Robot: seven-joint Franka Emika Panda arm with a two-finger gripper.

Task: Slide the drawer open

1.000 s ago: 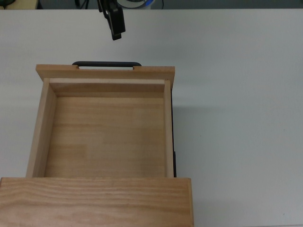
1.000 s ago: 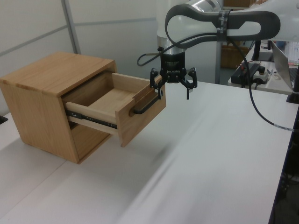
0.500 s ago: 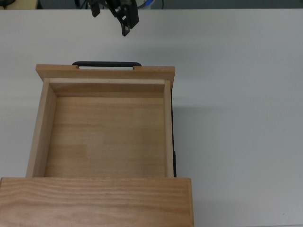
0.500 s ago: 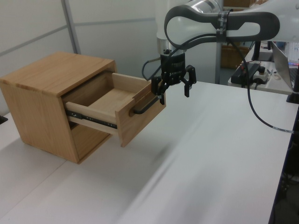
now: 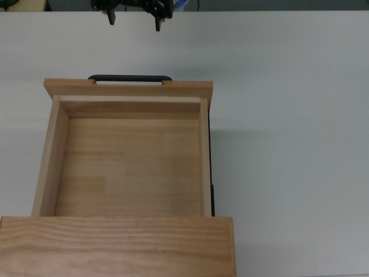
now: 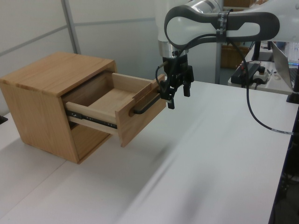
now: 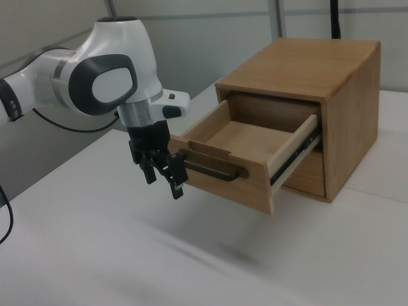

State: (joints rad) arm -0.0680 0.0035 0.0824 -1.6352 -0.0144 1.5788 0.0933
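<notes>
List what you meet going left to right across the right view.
Robot arm → gripper → black bar handle → drawer → cabinet.

Top view: upper edge is cutting off the gripper (image 5: pixel 134 14); only two dark fingertips (image 5: pixel 157 24) are showing, and the arm above them is lying out of frame. Lower edge is cropping the cabinet (image 5: pixel 115 248), whose top slab is hiding the rear part of the drawer (image 5: pixel 130 164). The front panel is covering little of the handle (image 5: pixel 130 78) there. Left view: the gripper (image 6: pixel 175 91) is possibly overlapping the handle's far end (image 6: pixel 145 106); contact is not resolvable. Right view: the arm (image 7: pixel 38 76) is running off the right view's left edge.
</notes>
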